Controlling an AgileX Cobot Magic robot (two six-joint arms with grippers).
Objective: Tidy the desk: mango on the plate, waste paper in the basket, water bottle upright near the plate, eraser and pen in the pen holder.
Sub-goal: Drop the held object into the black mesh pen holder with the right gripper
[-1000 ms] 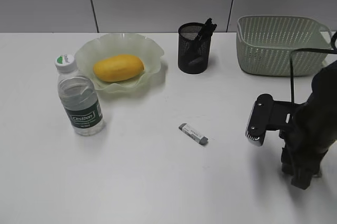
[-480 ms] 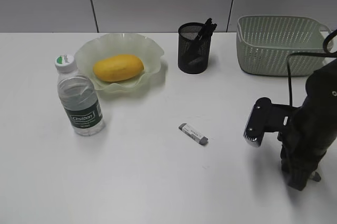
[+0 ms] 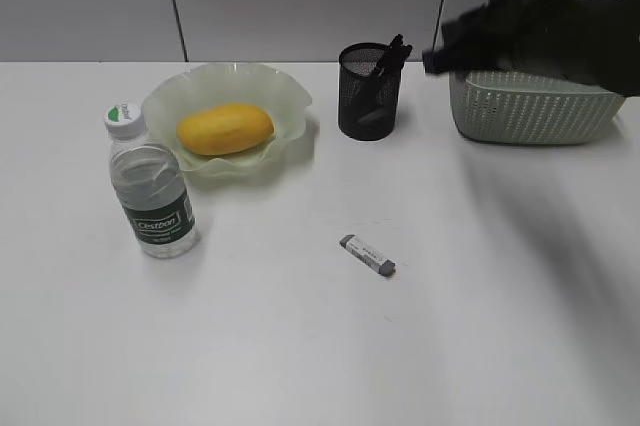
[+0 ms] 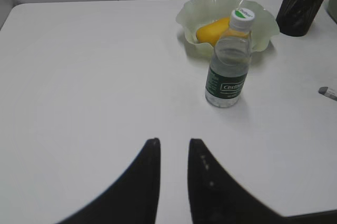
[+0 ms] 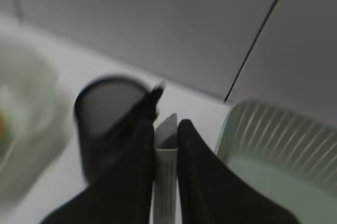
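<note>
1. At far left, logging the left gripper [image 4: 174,141] hanging over a bare stretch of the desk [image 3: 300,346]; fingers [image 4: 150,171] standing slightly apart with a narrow gap, gripping nothing.
2. Just ahead of it, recording the water bottle [image 3: 150,191] standing upright, white cap on, dark green label facing the exterior camera, just beside the plate's near-left rim.
3. Right of the bottle, listing the plate [image 3: 290,106], pale green with a ruffled edge, carrying the mango [image 3: 225,129] lying on its side in the middle of the dish.
4. At centre, nearer the front, noting the eraser [image 3: 367,254] lying flat on the bare desk, well apart from every container and from both grippers.
5. Behind the eraser, entering the pen holder [image 3: 368,96] standing upright just right of the plate, with something black [image 3: 390,54] leaning inside and poking out over the right rim.
6. At far right rear, cataloguing the basket [image 3: 530,111] sitting by the wall, partly hidden by the blurred right arm [image 3: 540,16] raised above it.
7. In the right wrist view, registering the right gripper [image 5: 166,125] held in the air between pen holder and basket, fingers [image 5: 139,182] pinching the pen, slim and grey-silver.
</note>
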